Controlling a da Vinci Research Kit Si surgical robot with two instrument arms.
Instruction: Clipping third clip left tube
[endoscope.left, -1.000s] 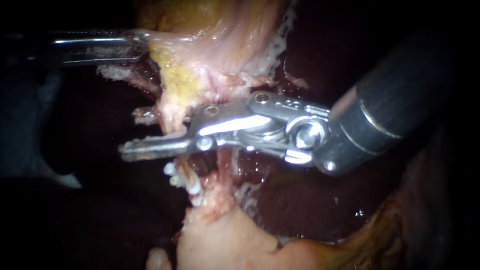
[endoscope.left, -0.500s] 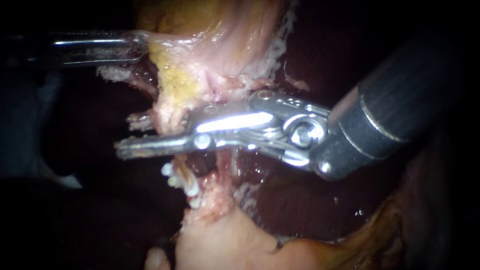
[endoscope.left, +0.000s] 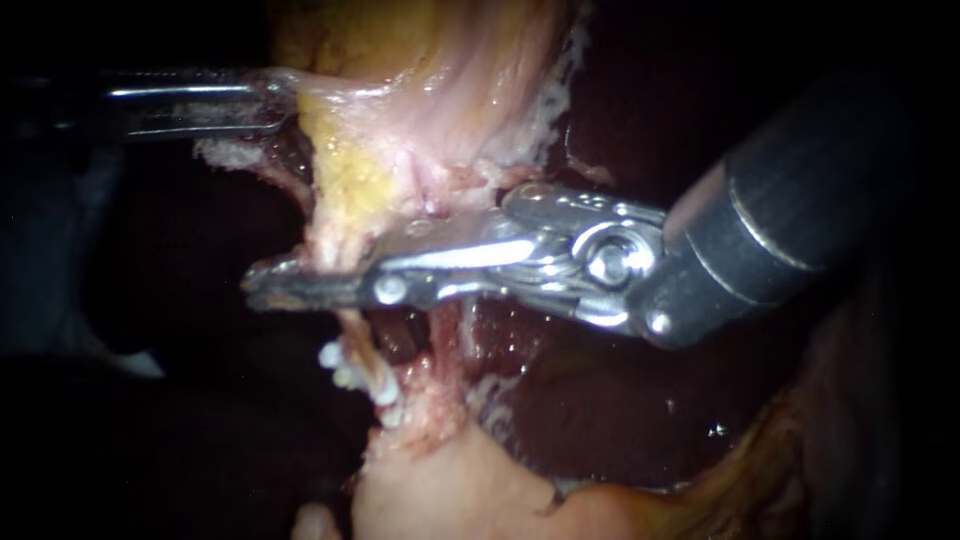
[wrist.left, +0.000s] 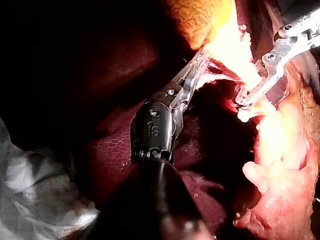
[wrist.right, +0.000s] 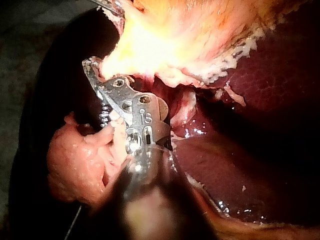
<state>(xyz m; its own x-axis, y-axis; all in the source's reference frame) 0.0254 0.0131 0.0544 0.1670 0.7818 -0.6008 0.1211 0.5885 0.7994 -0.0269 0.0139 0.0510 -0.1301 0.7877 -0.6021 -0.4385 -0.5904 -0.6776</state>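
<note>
Your right instrument (endoscope.left: 275, 286) comes in from the right and lies across the left tube (endoscope.left: 357, 335), its jaws pressed together with the tube caught between them, one jaw on each side. The tube runs down from the gallbladder (endoscope.left: 420, 110) into the jaws and comes out under them. Just below the jaws, white clips (endoscope.left: 385, 392) sit on that same tube. The right tube (endoscope.left: 447, 325) stands beside it, behind the instrument's hinge and outside the jaws. Your left instrument (endoscope.left: 270, 92) reaches in from the left, higher up, with its jaws clamped on the edge of the gallbladder, whose pale tissue is stretched taut toward it. Dark liver (endoscope.left: 600, 400) lies behind and below both tubes.
</note>
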